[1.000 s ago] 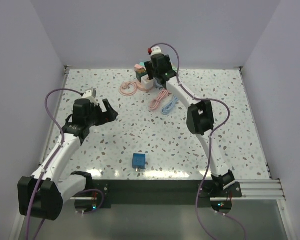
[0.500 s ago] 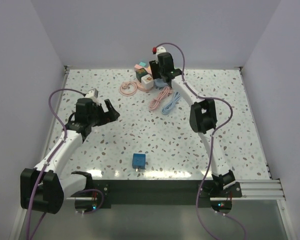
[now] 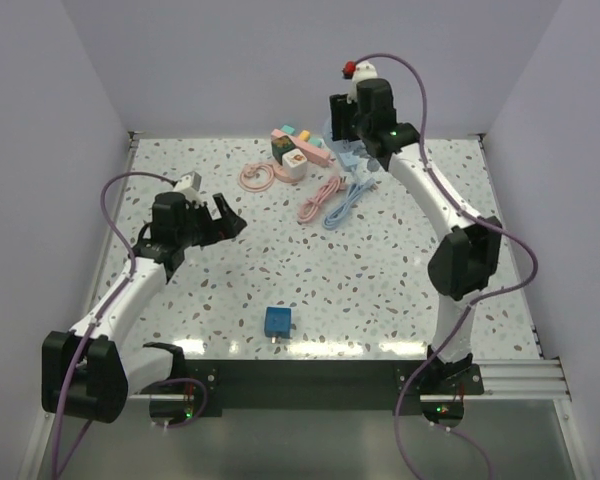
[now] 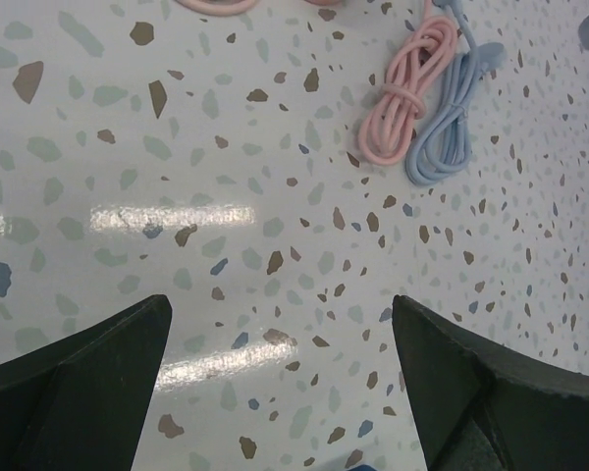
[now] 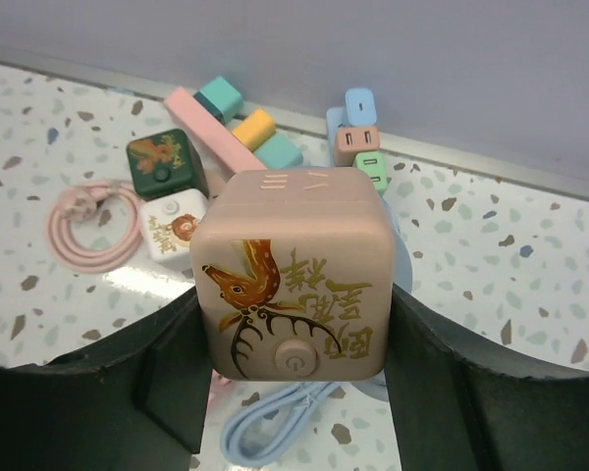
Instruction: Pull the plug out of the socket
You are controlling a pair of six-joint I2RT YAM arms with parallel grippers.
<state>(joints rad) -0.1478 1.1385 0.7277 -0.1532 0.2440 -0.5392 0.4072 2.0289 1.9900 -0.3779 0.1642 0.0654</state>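
Right gripper (image 5: 294, 388) clamped on the pink plug (image 5: 293, 270)
Socket strip (image 5: 211, 128) beyond it; left gripper (image 4: 280, 324) gaping, 2 cables (image 4: 404, 106) ahead.

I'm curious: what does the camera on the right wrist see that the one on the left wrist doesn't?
Only the right wrist view: the right gripper clamping a pink cube plug with a gold deer print. Behind it are a green cube, a white cube and a pink socket strip near the wall.
Only the left wrist view: the left gripper, open with nothing between its fingers, and a tied pink cable bundle.
Both: the speckled table and a light blue cable, likely the same one.
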